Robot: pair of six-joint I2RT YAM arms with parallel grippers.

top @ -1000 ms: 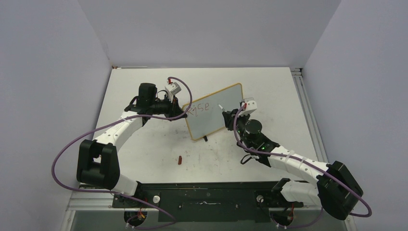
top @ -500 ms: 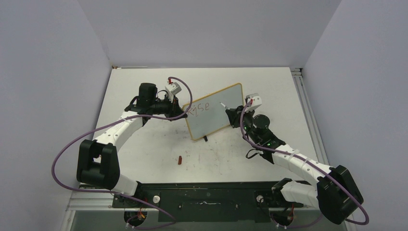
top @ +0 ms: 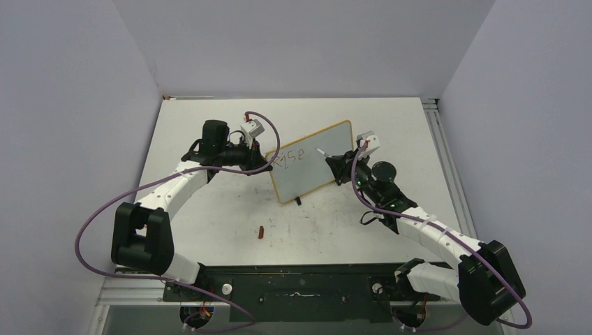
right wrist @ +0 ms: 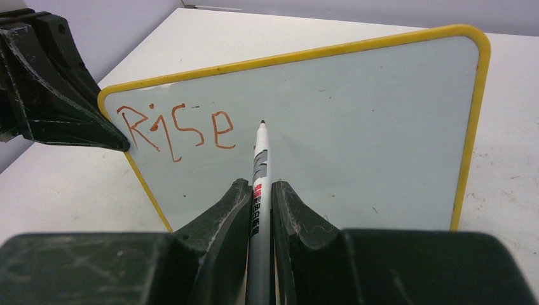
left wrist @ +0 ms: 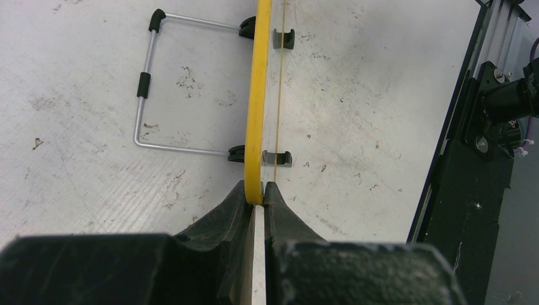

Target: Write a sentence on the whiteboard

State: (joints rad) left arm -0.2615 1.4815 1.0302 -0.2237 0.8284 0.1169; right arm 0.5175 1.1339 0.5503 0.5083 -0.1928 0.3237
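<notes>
The whiteboard [top: 312,176] stands upright mid-table, yellow-framed, on black feet. My left gripper [top: 267,165] is shut on its left edge; the left wrist view shows the frame [left wrist: 257,95] edge-on, pinched between the jaws of that gripper [left wrist: 255,190]. The sentence [right wrist: 175,130] reads "Rise" in red-brown letters at the board's upper left [top: 290,157]. My right gripper [right wrist: 259,187] is shut on a white marker [right wrist: 259,162]. Its tip points at the whiteboard [right wrist: 368,127] just right of the "e"; I cannot tell if it touches. From above, the right gripper [top: 335,165] faces the board's front.
A small red marker cap [top: 260,232] lies on the table in front of the board. The board's wire stand [left wrist: 145,89] rests on the table behind it. A black rail [top: 300,283] runs along the near edge by the arm bases.
My right gripper has turned a little but hardly moved, while the marker tip stays near the same spot on the board. The left arm and the board have not moved.
</notes>
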